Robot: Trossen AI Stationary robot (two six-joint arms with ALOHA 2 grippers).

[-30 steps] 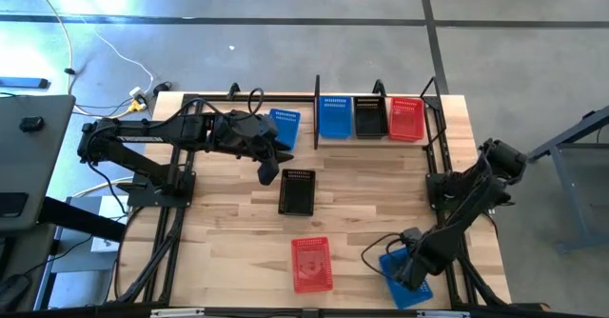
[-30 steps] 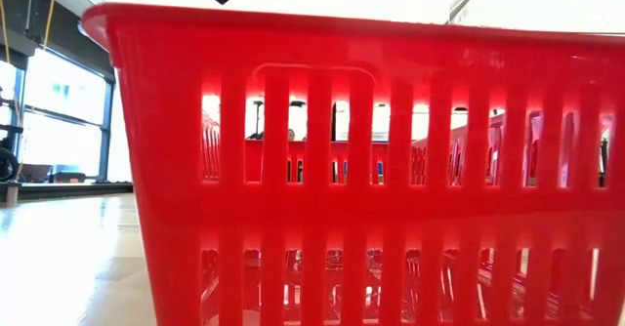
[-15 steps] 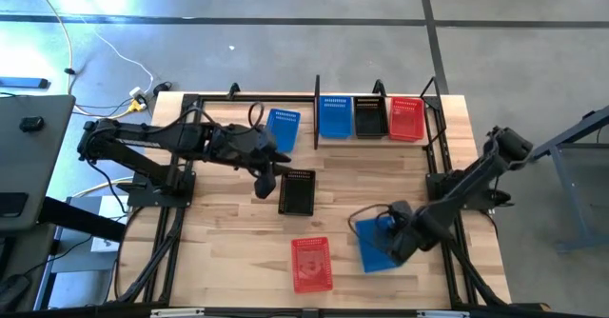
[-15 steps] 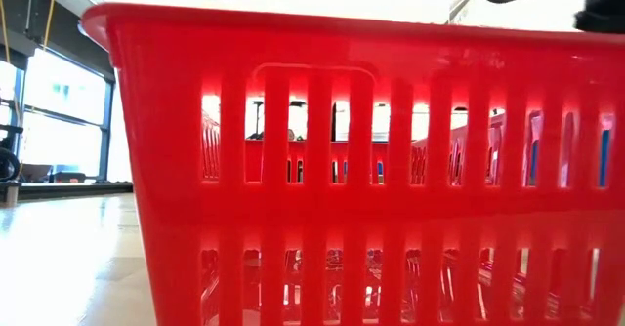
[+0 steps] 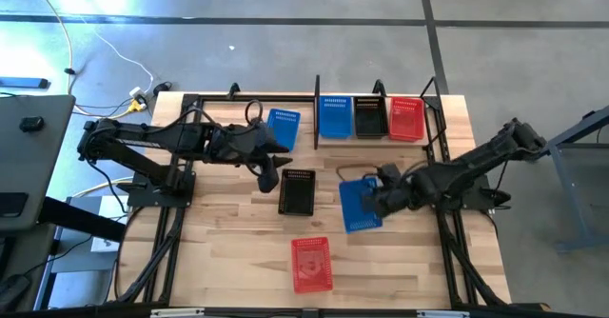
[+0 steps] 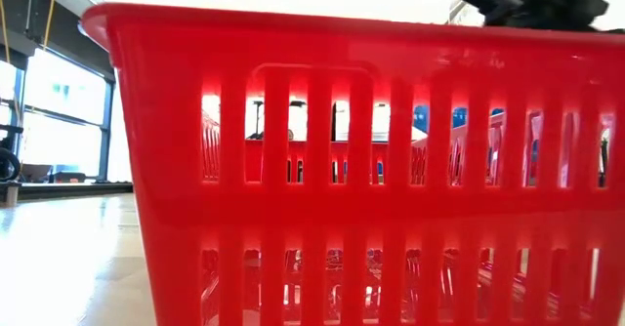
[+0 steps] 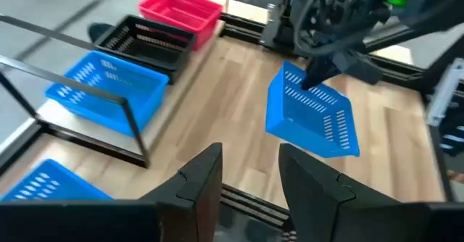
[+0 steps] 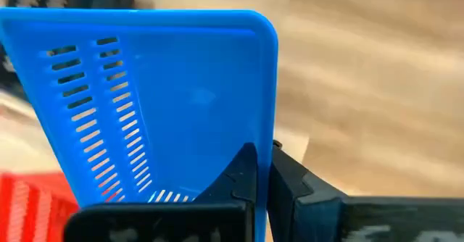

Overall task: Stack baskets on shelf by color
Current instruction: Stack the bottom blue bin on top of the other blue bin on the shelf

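My right gripper (image 5: 379, 196) is shut on a blue basket (image 5: 359, 205) and holds it above the middle of the table; it also shows in the left wrist view (image 7: 313, 115). My left gripper (image 5: 267, 176) hovers open beside a black basket (image 5: 296, 191) that rests on its bottom. On the shelf (image 5: 317, 114) at the far edge stand a blue basket (image 5: 335, 116), a black one (image 5: 370, 116) and a red one (image 5: 405, 118). Another blue basket (image 5: 284, 128) sits left of the shelf. A red basket (image 5: 311, 263) stands near the front edge. My right gripper pinches one wall of the blue basket at its rim (image 8: 265, 149), one finger (image 8: 241, 171) inside the basket and the other outside. The fingers come from above, slanting down. The basket hangs tilted below them, clear of the table (image 7: 341, 137).
In the low view the red basket (image 6: 371, 170) fills nearly the whole picture. Black arm frames run along both table sides (image 5: 440, 156). Bare wood lies between the shelf and the held basket (image 5: 381, 156) and at the front left (image 5: 228, 251).
My right gripper has lifted the blue basket off the table's near right corner and carried it up, toward the far edge and the left, to the middle of the table. The basket has turned about and now hangs tilted.
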